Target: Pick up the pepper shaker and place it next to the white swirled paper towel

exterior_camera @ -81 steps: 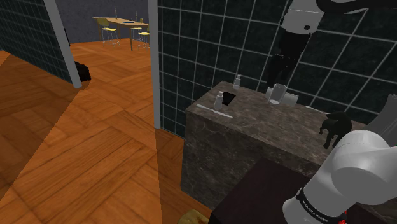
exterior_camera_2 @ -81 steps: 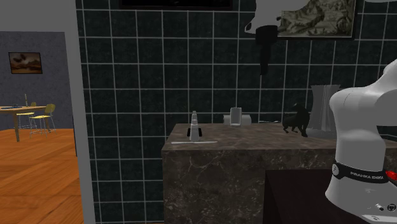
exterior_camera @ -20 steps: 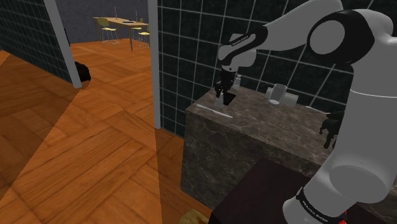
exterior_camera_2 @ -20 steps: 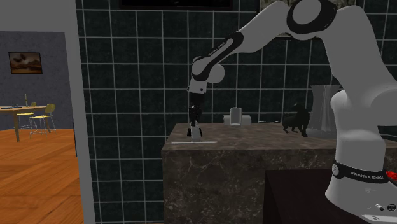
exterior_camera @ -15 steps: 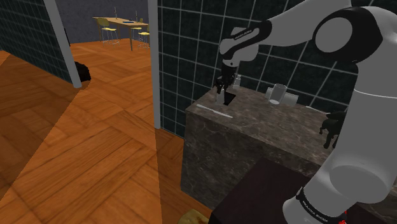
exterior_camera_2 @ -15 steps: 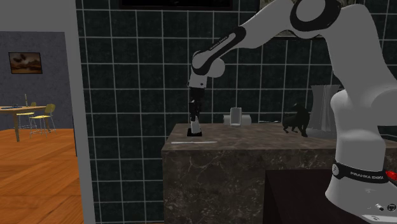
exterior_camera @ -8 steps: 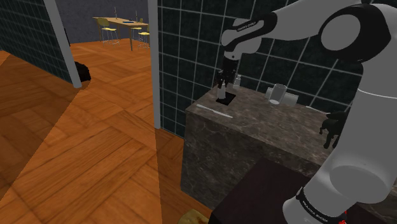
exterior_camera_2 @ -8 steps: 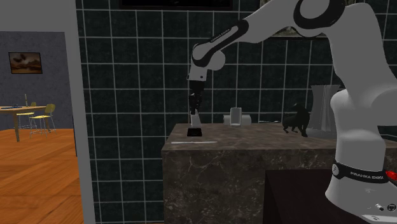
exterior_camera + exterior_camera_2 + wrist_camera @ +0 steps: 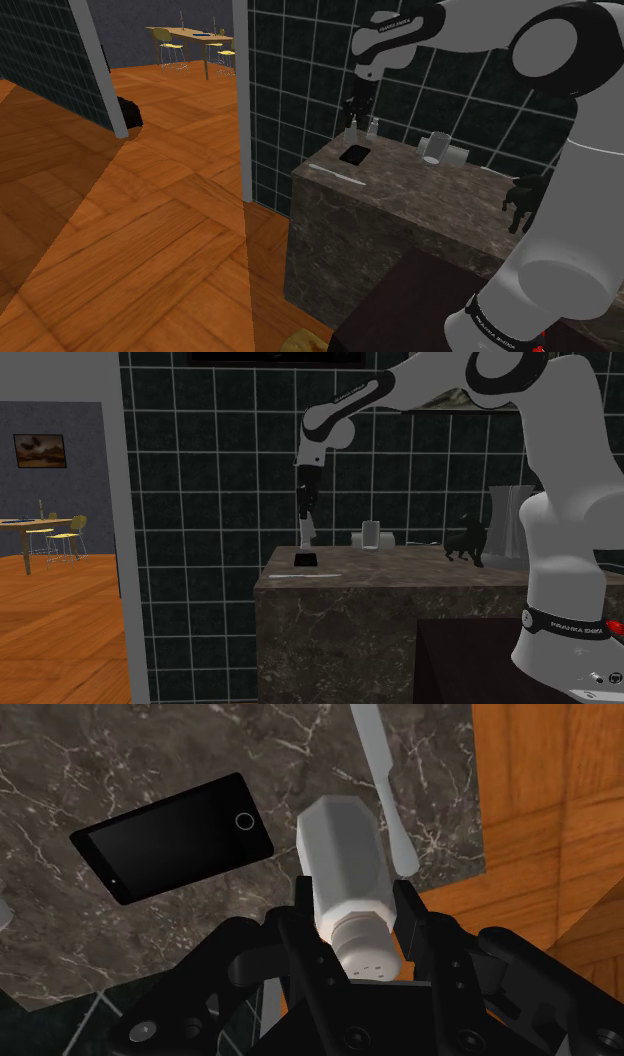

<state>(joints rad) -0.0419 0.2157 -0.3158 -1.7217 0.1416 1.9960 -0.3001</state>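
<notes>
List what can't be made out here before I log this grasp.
Paper towel: swirl too small to tell, both exterior views.
Pepper shaker: a small pale sliver below the tool in both exterior views.
Black figurine: shoulder view, the arm covers part of it.
Pale thing beside the phone: wrist view, cut by the edge.

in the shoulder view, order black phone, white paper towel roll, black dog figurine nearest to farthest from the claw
1. Flat black phone, directly under the claw.
2. White paper towel roll, toward the view's right.
3. Black dog figurine, farthest right, lower.
</notes>
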